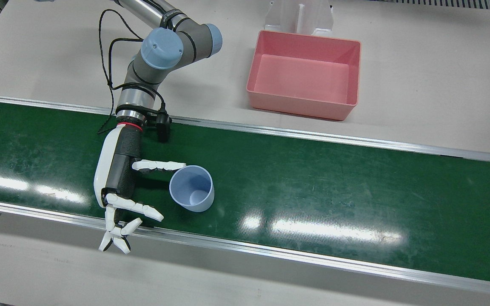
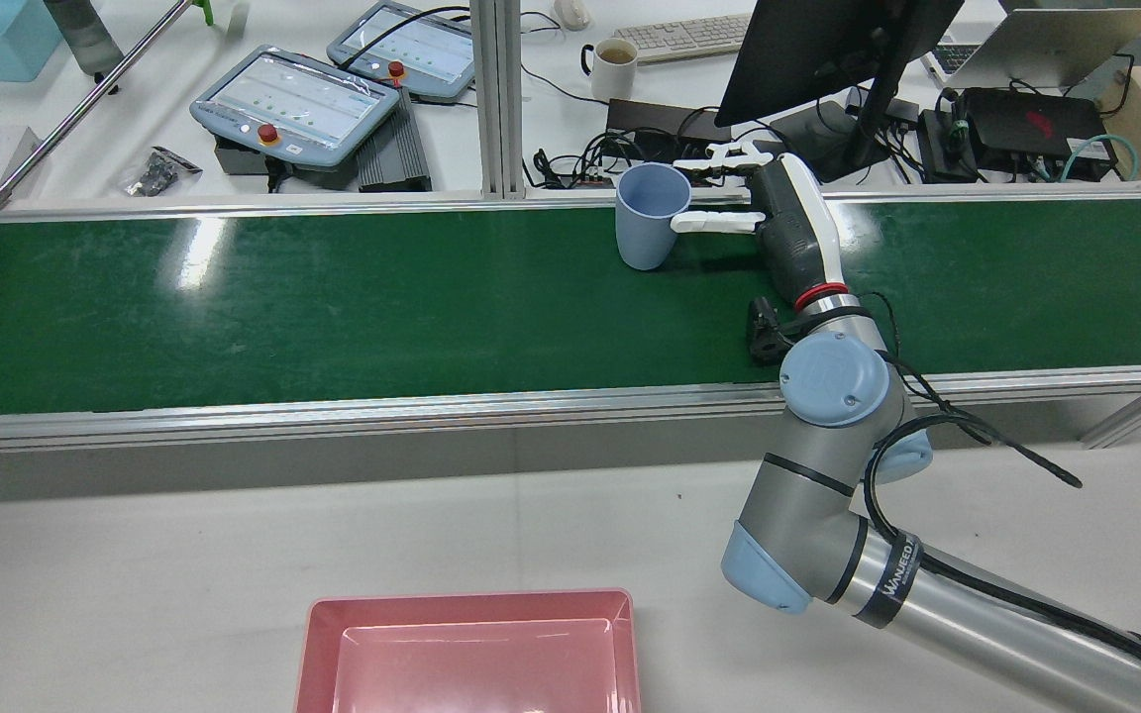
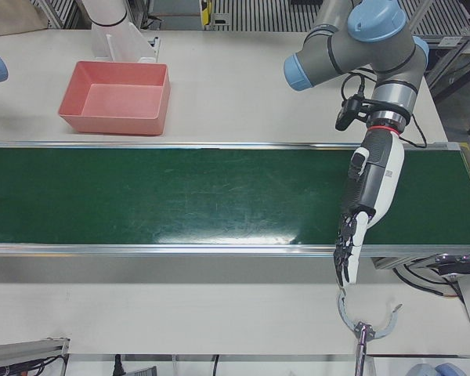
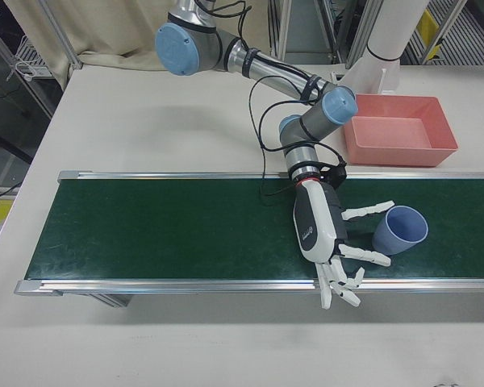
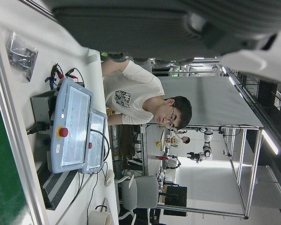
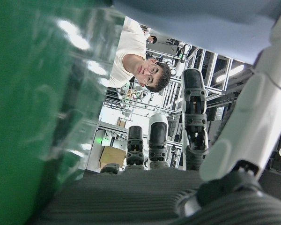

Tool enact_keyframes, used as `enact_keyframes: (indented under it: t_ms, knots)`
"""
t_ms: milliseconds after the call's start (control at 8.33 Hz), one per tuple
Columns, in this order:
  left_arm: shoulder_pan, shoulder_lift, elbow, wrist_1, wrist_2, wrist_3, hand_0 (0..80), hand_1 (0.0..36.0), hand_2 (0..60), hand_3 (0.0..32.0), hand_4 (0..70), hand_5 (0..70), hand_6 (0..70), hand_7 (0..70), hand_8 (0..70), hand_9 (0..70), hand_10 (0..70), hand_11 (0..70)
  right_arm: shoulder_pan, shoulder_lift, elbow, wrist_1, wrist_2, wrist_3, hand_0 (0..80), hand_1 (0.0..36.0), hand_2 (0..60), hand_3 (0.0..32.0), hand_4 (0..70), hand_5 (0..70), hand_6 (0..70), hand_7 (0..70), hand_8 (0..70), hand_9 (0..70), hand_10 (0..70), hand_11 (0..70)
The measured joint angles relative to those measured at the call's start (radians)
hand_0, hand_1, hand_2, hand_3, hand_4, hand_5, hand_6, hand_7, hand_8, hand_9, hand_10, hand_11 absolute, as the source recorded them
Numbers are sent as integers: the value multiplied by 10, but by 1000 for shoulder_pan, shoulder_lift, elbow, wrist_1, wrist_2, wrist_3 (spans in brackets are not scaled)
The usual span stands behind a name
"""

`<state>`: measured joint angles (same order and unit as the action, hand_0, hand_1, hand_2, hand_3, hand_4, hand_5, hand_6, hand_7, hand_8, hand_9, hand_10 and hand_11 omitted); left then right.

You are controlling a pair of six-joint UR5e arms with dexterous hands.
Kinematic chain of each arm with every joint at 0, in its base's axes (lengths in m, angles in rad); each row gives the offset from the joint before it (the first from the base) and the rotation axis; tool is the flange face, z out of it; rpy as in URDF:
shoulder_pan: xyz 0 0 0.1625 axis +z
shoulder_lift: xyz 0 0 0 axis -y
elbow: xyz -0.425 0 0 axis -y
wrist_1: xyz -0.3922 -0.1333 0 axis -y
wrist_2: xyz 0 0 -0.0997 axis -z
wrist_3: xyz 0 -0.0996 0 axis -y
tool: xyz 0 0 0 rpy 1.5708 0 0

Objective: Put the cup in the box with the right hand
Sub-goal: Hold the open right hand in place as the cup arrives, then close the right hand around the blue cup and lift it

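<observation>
One cup (image 1: 192, 188), one box (image 1: 305, 75), one belt (image 1: 313, 182) and two robot hands are showing across the views. The cup is a pale blue plastic tumbler, smooth-walled and handleless, wider at the rim than at the base, and it is standing upright and empty on the green belt. It is sitting toward the belt's operator-side edge, well apart from the box, which is resting off the belt on the white table (image 1: 419, 85) on the robot's side.

The box is a pink rectangular tub with sloping walls, open on top and holding nothing.

The right hand (image 1: 119, 187) is lying low over the belt just beside the cup, palm turned toward it. Its fingers are spread apart and clamping nothing: one white finger (image 1: 158, 165) is reaching across to the cup's wall on the box side, where it seems to be touching or nearly touching, and the others are fanning out past the belt's near rail, clear of the cup.

The left hand (image 3: 362, 215) is hanging over the far end of the belt, well away from the cup, fingers pointing nearly level out past the rail; whether they are apart or together I cannot tell.
</observation>
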<state>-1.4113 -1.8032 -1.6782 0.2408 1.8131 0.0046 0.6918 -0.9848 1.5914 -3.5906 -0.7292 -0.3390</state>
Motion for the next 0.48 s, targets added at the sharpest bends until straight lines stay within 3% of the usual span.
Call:
enact_keyframes:
  t_ms: [480]
  knots:
    - [0,0,0,0,0,0,0,0,0,0,0,0,0,0,0,0,0,0,0,0,2,-2,-1,0,500,92,1,0,660,11,129,697,84,243,0,0]
